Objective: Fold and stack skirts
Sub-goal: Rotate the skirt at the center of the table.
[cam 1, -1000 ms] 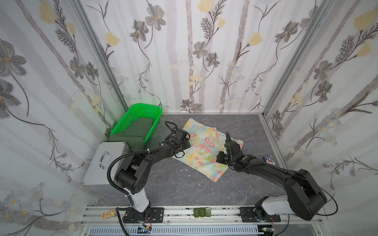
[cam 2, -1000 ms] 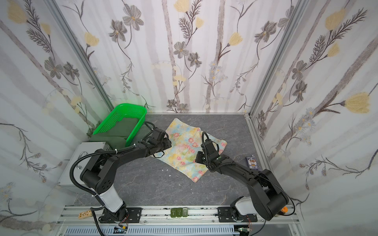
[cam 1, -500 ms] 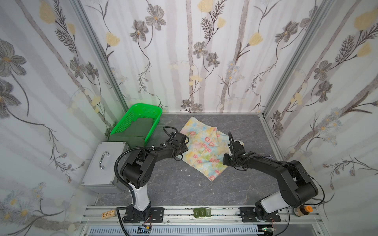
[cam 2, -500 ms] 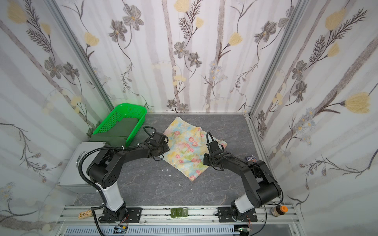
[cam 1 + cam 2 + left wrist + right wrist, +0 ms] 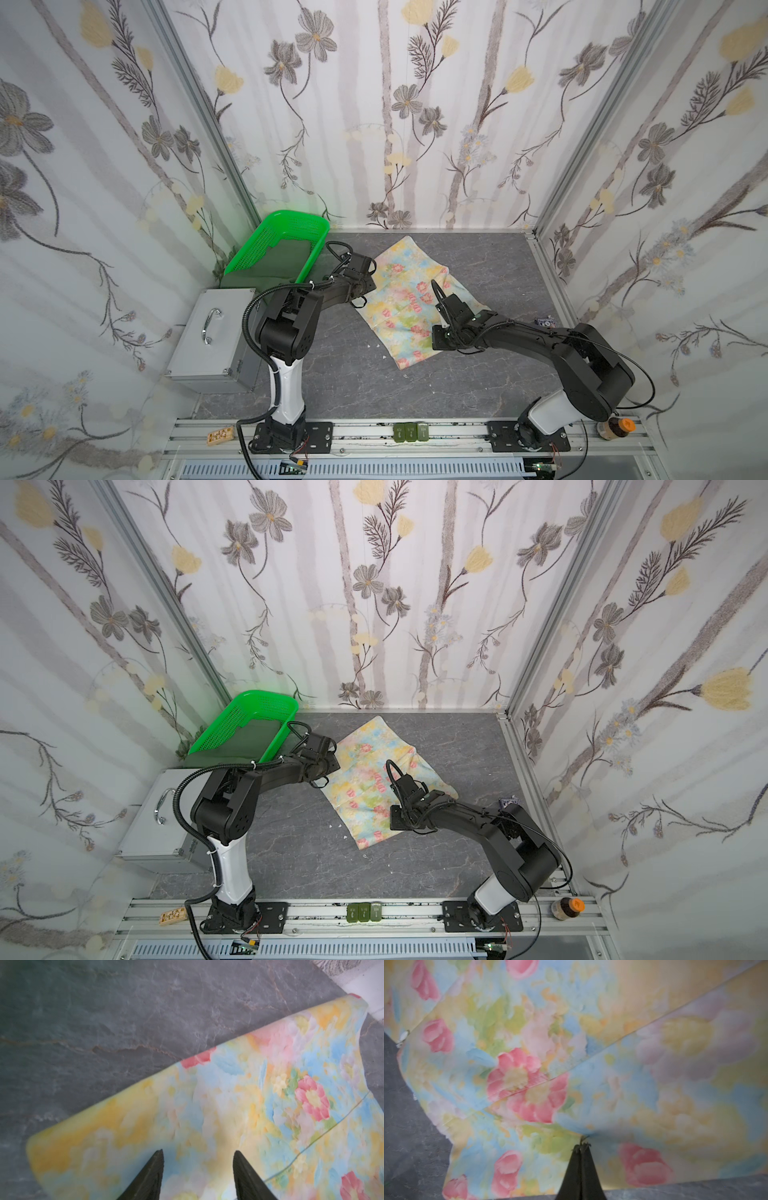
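Grey marbled table [image 5: 498, 257] carries everything here. Largest on it is the pastel floral skirt [image 5: 403, 286], soft yellow-and-blue cloth with pink blooms, which lies spread near the middle and reaches toward the back wall. One layer is doubled over along its right side. Near its left edge stands the bright green plastic mesh basket [image 5: 266, 237]. The plain dark green skirt [image 5: 286, 259] lies inside it, so no stack is begun yet.

The left fingers [image 5: 149, 1176] stand moderately parted over the skirt's left part and hold nothing. Whether they touch the cloth cannot be told. The right fingers [image 5: 581, 1167] are pressed together at the skirt's right edge. The cloth puckers toward their tips, so they appear to press and push it without pinching.

The step in hand looks like straightening the pastel floral skirt on the table. To do it well, the shut tips should travel low and press lightly, so the cloth slides flat instead of bunching. The left fingers would best press down lightly to help guide the skirt on the smooth table. Folding should come only once the skirt lies straight.
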You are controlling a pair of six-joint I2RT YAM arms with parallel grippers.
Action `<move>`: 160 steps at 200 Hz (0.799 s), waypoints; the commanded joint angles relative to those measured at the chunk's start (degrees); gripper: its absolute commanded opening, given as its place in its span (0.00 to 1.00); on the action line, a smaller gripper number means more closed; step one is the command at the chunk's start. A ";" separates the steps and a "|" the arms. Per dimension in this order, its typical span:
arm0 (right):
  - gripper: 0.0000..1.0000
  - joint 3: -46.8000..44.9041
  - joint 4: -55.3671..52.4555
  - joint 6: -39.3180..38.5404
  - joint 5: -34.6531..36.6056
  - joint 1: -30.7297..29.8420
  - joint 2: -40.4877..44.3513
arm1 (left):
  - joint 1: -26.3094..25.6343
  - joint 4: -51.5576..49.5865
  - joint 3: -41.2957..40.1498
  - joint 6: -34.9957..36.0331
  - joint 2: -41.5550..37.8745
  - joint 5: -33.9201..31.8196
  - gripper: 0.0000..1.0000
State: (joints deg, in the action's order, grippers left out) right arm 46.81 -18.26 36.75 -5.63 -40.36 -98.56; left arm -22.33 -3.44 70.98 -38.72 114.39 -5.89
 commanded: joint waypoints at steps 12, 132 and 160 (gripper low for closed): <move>0.00 5.30 -1.28 4.18 -2.18 -4.44 -1.79 | 1.32 0.27 6.02 4.93 2.91 0.03 0.56; 0.00 16.51 -6.52 -5.99 -6.05 -12.02 -9.07 | 2.24 0.24 2.27 1.52 0.98 3.42 0.58; 0.00 15.85 -7.76 -6.26 -7.42 -14.51 -10.61 | 2.91 0.28 5.53 1.89 4.22 4.14 0.58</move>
State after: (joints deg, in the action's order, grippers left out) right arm 63.00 -24.62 31.81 -10.66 -53.19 -107.81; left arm -19.88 -3.86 73.69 -36.56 116.49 -2.24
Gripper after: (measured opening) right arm 0.049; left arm 0.577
